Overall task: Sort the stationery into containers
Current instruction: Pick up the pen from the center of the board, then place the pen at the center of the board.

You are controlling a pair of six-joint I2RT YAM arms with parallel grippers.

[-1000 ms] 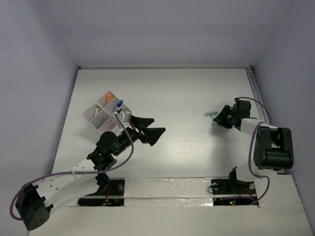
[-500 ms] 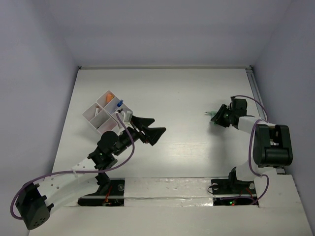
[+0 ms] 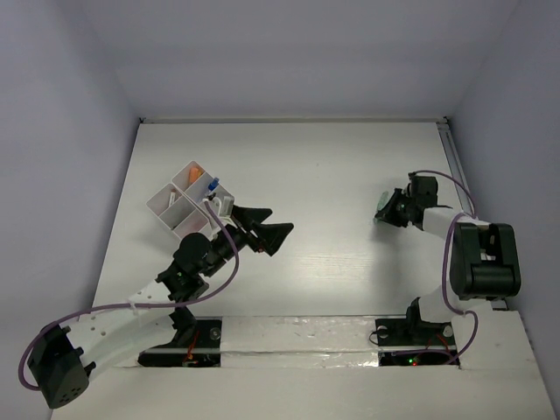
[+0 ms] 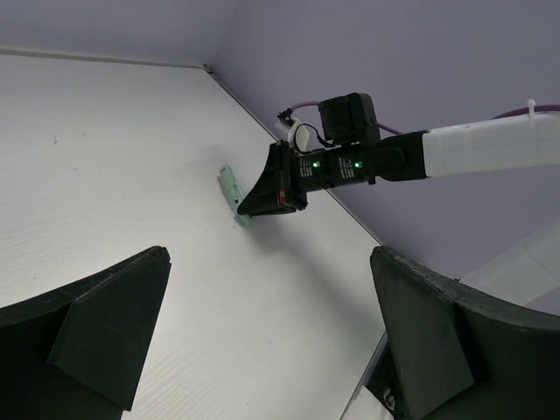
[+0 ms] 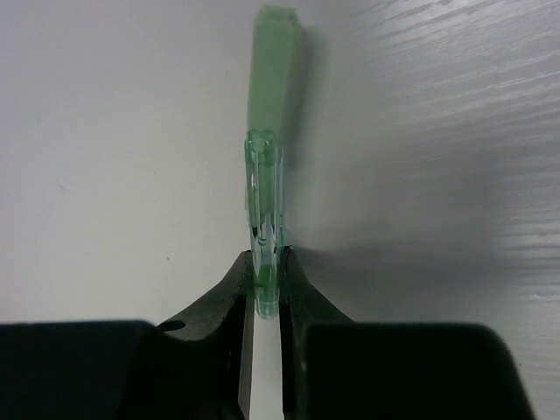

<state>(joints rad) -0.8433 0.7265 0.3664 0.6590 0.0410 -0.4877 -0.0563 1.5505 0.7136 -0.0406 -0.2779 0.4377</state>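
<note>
My right gripper (image 5: 265, 282) is shut on the near end of a translucent green pen (image 5: 265, 219), which points away from the jaws over the white table. From above, the right gripper (image 3: 383, 210) sits at the right of the table, and the pen is mostly in view beside its fingertips. The white compartment tray (image 3: 171, 206) stands at the left, holding an orange piece (image 3: 199, 171) and a blue-tipped item (image 3: 213, 185). My left gripper (image 3: 278, 224) hangs open beside the tray with nothing between its fingers. In the left wrist view the green pen (image 4: 230, 187) lies ahead of the open left gripper (image 4: 269, 262).
The right arm (image 4: 472, 149) stretches across the right side of the left wrist view. Purple walls close in the table on three sides. A rail (image 3: 456, 162) runs along the table's right edge.
The right gripper has closed onto the green pen and edged slightly toward the far side. The left arm has hardly moved and stays open.
</note>
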